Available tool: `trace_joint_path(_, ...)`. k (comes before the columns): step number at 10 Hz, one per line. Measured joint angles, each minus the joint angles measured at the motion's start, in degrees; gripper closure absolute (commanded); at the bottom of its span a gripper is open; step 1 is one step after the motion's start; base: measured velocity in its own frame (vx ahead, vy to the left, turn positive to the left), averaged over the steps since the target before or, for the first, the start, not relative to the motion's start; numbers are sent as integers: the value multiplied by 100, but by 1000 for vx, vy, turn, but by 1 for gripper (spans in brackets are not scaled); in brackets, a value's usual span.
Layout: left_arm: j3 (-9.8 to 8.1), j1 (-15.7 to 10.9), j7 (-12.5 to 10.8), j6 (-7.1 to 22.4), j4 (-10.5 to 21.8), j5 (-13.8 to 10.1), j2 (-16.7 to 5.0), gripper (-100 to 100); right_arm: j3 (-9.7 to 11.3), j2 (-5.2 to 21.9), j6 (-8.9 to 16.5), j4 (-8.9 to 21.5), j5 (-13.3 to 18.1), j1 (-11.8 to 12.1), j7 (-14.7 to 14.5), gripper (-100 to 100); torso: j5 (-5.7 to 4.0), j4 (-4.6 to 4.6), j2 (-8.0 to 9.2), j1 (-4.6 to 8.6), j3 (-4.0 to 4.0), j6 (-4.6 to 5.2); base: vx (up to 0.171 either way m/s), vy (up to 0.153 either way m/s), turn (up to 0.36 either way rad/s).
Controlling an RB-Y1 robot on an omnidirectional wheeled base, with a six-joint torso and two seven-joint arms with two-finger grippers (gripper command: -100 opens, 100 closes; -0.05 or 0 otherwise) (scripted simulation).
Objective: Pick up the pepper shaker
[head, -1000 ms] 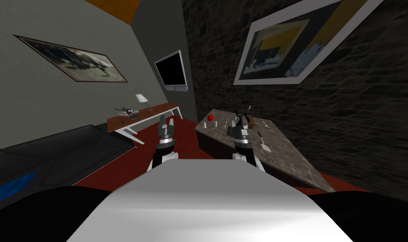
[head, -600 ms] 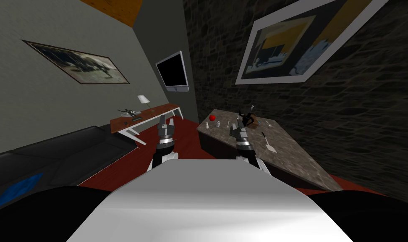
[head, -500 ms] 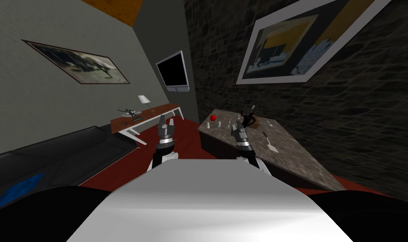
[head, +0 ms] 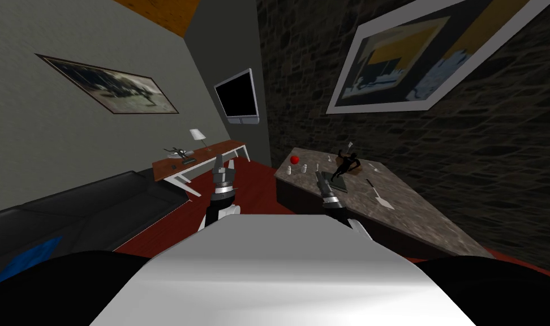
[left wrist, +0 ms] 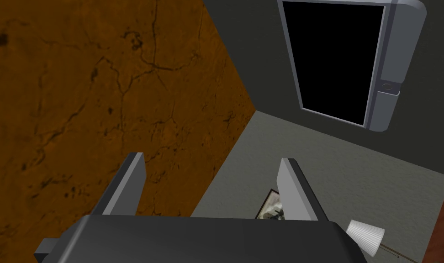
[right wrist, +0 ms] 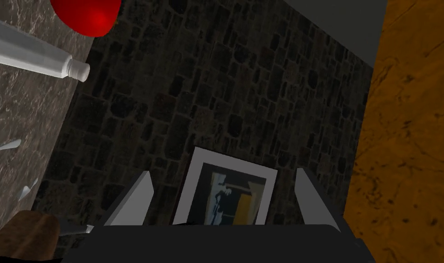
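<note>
Hovering over the near edge of the marble-topped table [head: 415,218], the right gripper [head: 321,178] has its 2 blades spread wide with nothing between them. Past it on the tabletop stand 2 small pale containers. The first white shaker [head: 291,170] is nearest the table's corner and the second white shaker [head: 304,167] is just beside it. Both are close to a red apple [head: 294,160]. I cannot tell which of the 2 is the pepper shaker.

In the right wrist view, 1 of them, with a narrow cap, stands on the marble next to the apple. It is off to the side of the parted fingers and apart from them.

Farther along the table, a dark figurine [head: 347,164] rises from a dark grey base, and a white-bladed utensil [head: 378,195] lies flat beyond it.

The left gripper [head: 223,164] hangs over the red floor [head: 251,192], between the black sofa [head: 98,204] and the table. Its 2 fingers are also apart and empty.
</note>
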State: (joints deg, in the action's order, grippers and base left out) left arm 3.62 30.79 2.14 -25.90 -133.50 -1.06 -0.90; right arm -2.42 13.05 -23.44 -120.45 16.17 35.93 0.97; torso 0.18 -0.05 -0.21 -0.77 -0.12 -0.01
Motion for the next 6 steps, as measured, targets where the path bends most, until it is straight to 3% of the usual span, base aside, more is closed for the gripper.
trace_joint_path(4,0,0,0,0,0,0,0,0,-411,371,229,603,442,20,-431,-100,0,0,-4,4,-2,0,67,198,-10)
trace_joint_path(6,-1,0,0,0,0,0,-1,0,-586,468,292,884,605,20,-626,-100,-5,0,-1,31,-1,0,49,106,-6)
